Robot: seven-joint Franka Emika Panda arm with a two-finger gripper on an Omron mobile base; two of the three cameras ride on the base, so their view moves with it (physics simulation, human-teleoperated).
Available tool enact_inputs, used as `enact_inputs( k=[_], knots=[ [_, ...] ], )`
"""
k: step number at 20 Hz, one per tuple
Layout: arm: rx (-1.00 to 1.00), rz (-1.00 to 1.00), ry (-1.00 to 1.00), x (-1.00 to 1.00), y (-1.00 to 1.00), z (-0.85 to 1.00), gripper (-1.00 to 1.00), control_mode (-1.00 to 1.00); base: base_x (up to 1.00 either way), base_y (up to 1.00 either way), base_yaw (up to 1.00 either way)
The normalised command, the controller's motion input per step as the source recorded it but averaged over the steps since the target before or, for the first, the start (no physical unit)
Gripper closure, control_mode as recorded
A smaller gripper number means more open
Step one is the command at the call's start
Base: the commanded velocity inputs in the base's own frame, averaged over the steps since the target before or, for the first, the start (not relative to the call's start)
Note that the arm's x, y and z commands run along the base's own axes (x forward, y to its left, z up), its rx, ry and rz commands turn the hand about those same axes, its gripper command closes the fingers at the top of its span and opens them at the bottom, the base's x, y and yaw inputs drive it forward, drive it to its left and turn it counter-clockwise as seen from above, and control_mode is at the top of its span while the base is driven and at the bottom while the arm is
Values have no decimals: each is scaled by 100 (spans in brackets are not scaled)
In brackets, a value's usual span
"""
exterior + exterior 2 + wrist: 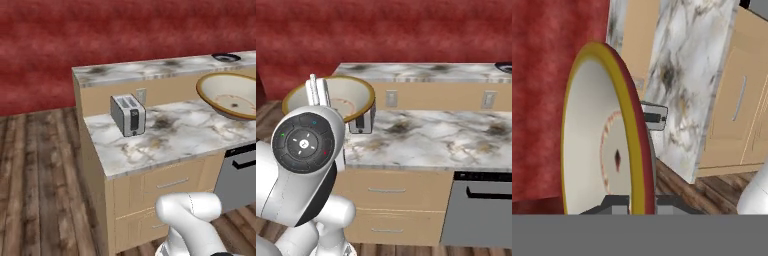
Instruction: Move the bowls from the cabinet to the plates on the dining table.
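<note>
Nearest to us in the hand view is the gripper (pixel 637 202), its jaws pinched shut on the rim of the wide bowl (pixel 604 135), one finger on each side of the tan edge. We take the counter (pixel 175 132) as our landmark. The bowl hangs in the air in front of and above that counter, cream inside with a faint reddish ring, and in the left base view it floats at the counter's right end (pixel 230 95).

From the right base view the arm's round dark-faced joint (pixel 303 142) stands close to us, with the bowl (pixel 336 100) just beyond it, lifted clear of the counter and held about level, its open side facing up.

Past the bowl a silver toaster (pixel 128 115) sits on the counter near its left end. Behind the counter rises the dining table (pixel 150 70), and on it, far to the right, lies a dark plate (pixel 226 57).

We judge the coming move turns on this: the plate lies beyond the bowl and above the counter, so the bowl must stay level as it travels.
</note>
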Motion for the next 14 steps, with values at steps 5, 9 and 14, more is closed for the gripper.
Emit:
enact_inputs(
  k=[5,9,14],
  knots=[
    [0,0,0,0,0,0,100,100,21,100,-11],
    [0,0,0,0,0,0,100,100,21,100,-10],
    [0,0,0,0,0,0,100,100,27,100,-10]
  ],
)
